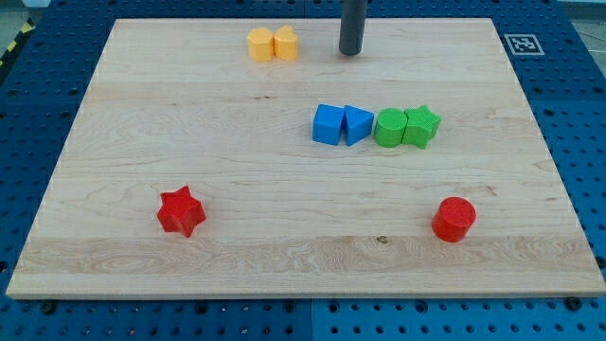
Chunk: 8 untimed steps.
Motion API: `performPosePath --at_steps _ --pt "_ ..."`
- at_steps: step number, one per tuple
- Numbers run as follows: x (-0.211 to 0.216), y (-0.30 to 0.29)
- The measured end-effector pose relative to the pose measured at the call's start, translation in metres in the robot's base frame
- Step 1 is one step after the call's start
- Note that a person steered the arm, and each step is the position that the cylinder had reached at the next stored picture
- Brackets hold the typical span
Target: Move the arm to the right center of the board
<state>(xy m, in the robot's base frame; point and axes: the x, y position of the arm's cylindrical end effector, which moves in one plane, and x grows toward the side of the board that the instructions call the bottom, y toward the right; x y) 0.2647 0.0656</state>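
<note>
My tip (351, 52) is at the view's top, a little right of the board's middle line, on the wooden board (237, 275). It stands just right of two yellow blocks, a hexagon-like one (260, 44) and a second one (285, 43) that touch each other. Below the tip lies a row of blocks: a blue cube (328, 124), a blue wedge-like block (357, 125), a green round block (388, 128) and a green star (421, 126). The tip touches none of them.
A red star (180, 210) lies at the lower left. A red cylinder (454, 219) stands at the lower right. A black-and-white marker tag (521, 44) sits at the board's top right corner. Blue perforated table surrounds the board.
</note>
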Motion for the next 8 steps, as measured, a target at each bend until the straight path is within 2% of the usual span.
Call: performPosePath --at_steps 4,8 --pt "0.003 0.05" --pt "0.05 0.093"
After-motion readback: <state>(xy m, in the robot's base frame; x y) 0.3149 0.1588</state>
